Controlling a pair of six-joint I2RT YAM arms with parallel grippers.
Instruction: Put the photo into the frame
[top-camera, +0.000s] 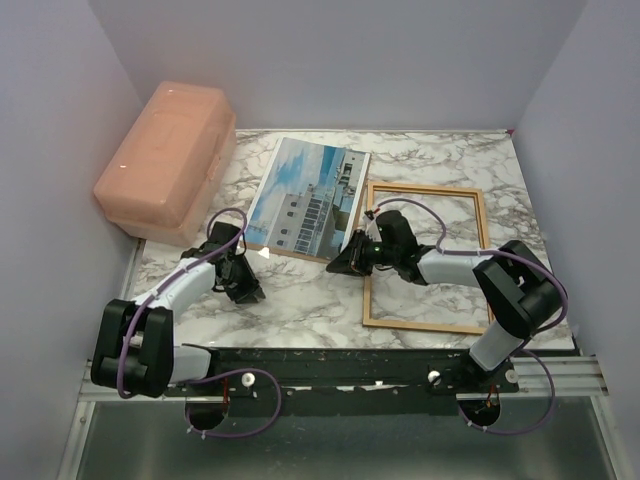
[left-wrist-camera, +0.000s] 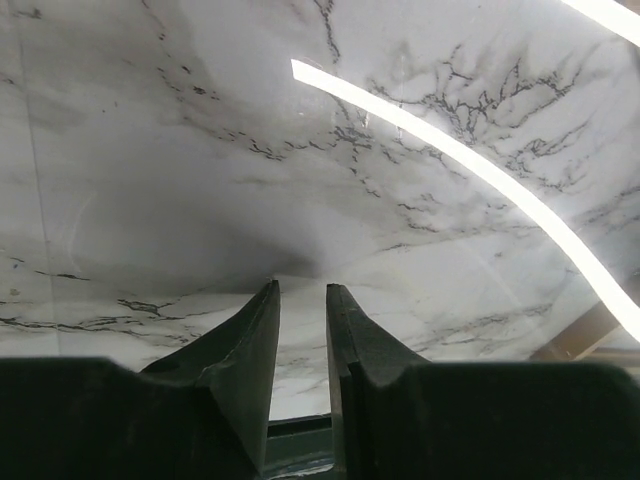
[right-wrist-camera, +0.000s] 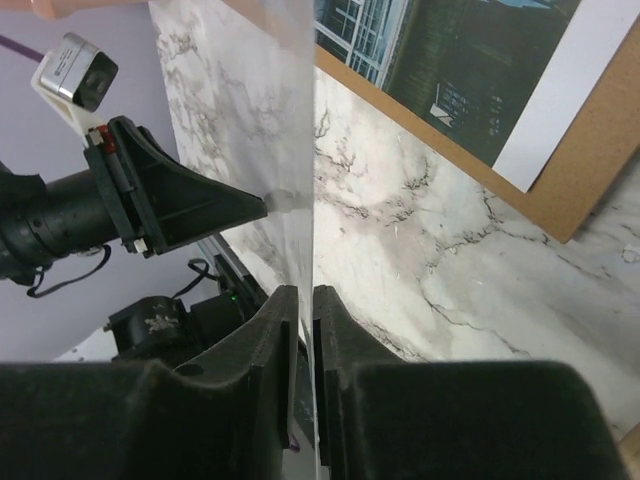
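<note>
A clear sheet (right-wrist-camera: 250, 110) in our right fingers (right-wrist-camera: 283, 310)
They clamp its edge just beside the photo (top-camera: 305, 195) and frame (top-camera: 425, 188); our left fingers (left-wrist-camera: 262, 320) stand narrow, and they grip nothing.

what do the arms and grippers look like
Both the left arm and right arm have black joint housings and pale grey links, each trailed by a looping purple cable. The left gripper and right gripper are black, with two tapered wedge-shaped fingers.
</note>
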